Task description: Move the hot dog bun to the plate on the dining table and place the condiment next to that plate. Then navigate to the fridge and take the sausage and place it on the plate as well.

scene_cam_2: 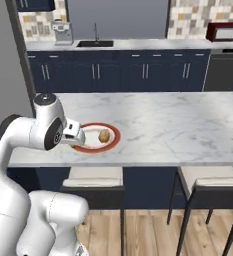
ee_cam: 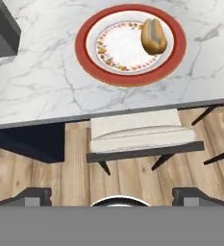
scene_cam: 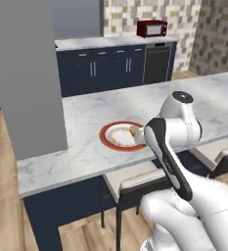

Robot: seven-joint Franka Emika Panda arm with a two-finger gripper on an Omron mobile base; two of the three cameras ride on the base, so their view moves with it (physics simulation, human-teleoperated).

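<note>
The hot dog bun (ee_cam: 154, 36) lies on the right side of the plate (ee_cam: 128, 79), inside its orange-red rim. The plate (scene_cam: 105, 135) rests on the dining table (scene_cam: 86, 112) close to the front edge, with the bun (scene_cam: 134, 131) partly behind my arm. From the right base view, the bun (scene_cam_2: 104, 135) sits on the right side of the plate (scene_cam_2: 115, 137). My gripper (ee_cam: 113, 197) hangs open and holds nothing, above the table's front edge on the near side of the plate (scene_cam_2: 74, 137). The condiment and the sausage are out of view.
Padded stools (ee_cam: 137, 134) (scene_cam_2: 95, 177) stand under the table's front edge. A tall grey slab (scene_cam: 27, 73) rises at the table's left end; I cannot tell whether it is the fridge. Behind are navy cabinets (scene_cam: 105, 63), a sink (scene_cam_2: 94, 43) and a red microwave (scene_cam: 151, 28).
</note>
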